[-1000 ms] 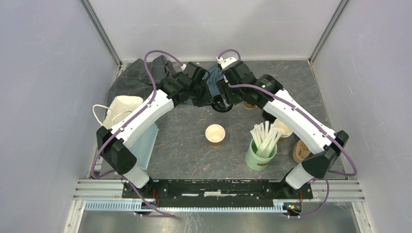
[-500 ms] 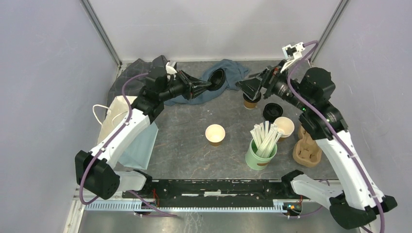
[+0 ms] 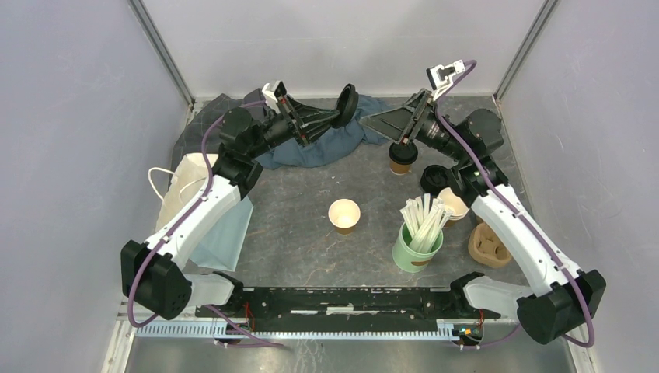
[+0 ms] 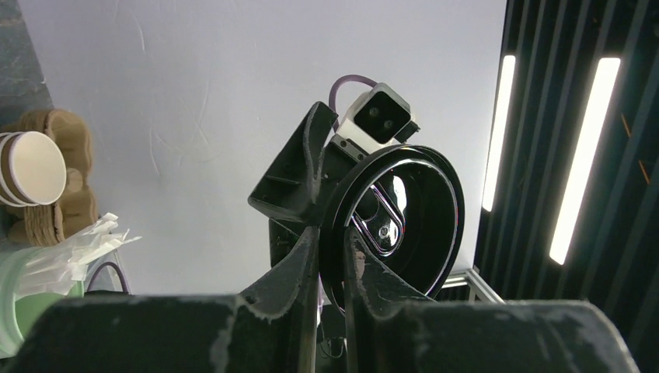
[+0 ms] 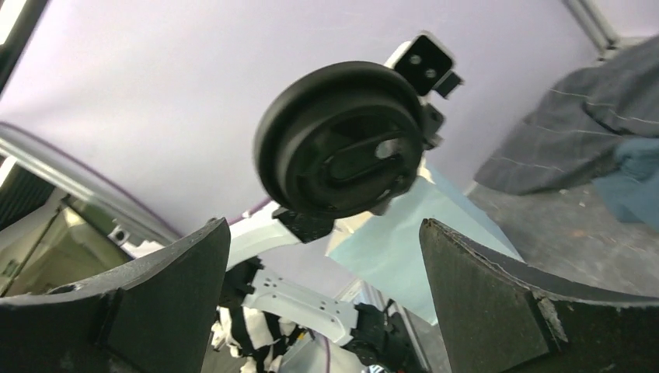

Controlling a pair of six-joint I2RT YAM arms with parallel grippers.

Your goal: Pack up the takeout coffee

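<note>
The grey stone-look table (image 3: 303,241) carries everything. At its far left lies a dark checked cloth (image 3: 200,124). A slate-blue crumpled cloth (image 3: 330,146) lies at the far middle. A white handled paper bag (image 3: 190,175) stands on the left, with a pale blue flat bag or sheet (image 3: 229,229) just beside it.

A brown moulded-pulp cup carrier (image 3: 489,245) sits at the right edge, holding no cups. Near it stand a green cup of pale wooden stirrers (image 3: 416,250) and a stack of lidless brown cups with cream insides (image 3: 453,203). A single lidless brown kraft paper cup (image 3: 344,215) stands alone mid-table.

One small brown kraft paper cup with a round black sip lid (image 3: 402,155) stands upright on the table at the far right. The right gripper (image 3: 385,126) hangs above it with its fingers spread wide, gripping nothing. A second black disc (image 3: 435,177) sits just beside the stack; I cannot tell whether a cup is under it.

The left gripper (image 3: 336,116) is raised over the blue cloth, pinched on the rim of a loose round black plastic lid (image 3: 346,104) held on edge.
</note>
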